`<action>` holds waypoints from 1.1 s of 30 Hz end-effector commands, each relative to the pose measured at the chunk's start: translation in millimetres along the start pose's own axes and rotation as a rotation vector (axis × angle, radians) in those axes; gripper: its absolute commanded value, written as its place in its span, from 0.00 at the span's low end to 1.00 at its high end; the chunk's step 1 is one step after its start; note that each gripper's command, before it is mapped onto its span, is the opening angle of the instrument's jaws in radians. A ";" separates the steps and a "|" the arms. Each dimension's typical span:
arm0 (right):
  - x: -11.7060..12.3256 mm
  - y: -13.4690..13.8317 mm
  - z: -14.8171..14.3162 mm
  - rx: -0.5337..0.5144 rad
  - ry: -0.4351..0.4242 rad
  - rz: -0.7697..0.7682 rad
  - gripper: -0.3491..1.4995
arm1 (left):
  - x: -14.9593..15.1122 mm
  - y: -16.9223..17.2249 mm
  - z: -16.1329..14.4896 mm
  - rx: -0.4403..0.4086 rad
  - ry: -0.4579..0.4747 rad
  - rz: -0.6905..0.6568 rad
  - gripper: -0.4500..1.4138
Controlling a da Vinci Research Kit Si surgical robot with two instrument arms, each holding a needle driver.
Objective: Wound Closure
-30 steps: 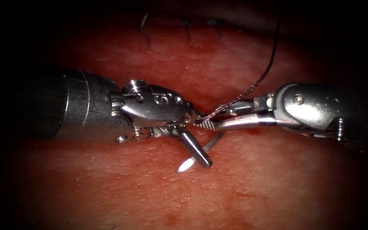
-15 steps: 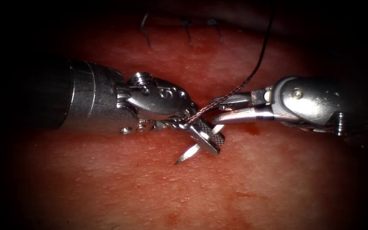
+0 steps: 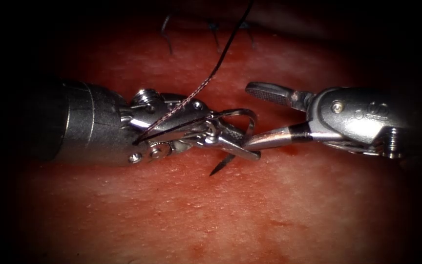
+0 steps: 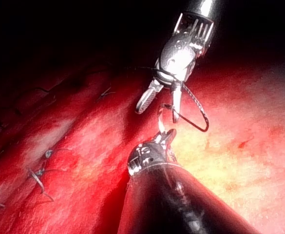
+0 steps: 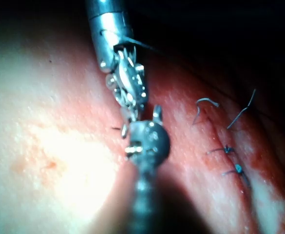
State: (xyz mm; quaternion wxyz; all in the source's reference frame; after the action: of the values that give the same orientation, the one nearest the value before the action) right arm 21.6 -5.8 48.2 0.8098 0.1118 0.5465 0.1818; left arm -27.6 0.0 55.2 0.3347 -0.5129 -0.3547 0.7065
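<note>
My left tool [image 3: 251, 153] comes in from the left with its jaws shut on the curved needle [image 3: 253, 120], a short way behind the point. The needle hangs just above the tissue [image 3: 181, 215], not in it; its dark point [image 3: 216, 171] aims down and left, and its body arcs up over the jaws. Facing it, my right tool [image 3: 246, 116] stands open with nothing in it, one jaw above the arc and one below. Dark thread [image 3: 211, 76] runs from the top down across the left tool's wrist. In the left wrist view the needle [image 4: 204, 122] loops beside the open right tool [image 4: 160, 105].
A row of finished stitches [image 3: 214, 27] with short cut ends [image 3: 166, 36] lies along the closed cut at the far edge, also seen as stitches [image 5: 227, 150] in the right wrist view. A small red fluid spot [image 3: 289, 148] lies under the right tool.
The left jaws closed on the needle, then the right jaws opened and let it go. The left tool has turned the needle's arc upward, and the thread has swung left.
</note>
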 end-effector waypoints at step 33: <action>5.0 -5.2 3.4 -0.326 -0.213 -0.476 0.41 | -0.1 1.2 0.1 0.147 0.155 -0.028 0.00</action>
State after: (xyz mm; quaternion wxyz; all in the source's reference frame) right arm 26.8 -8.5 42.9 0.8889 -0.1335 0.4343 0.0589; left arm -27.2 -0.9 53.8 0.4086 -0.5345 -0.2822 0.6839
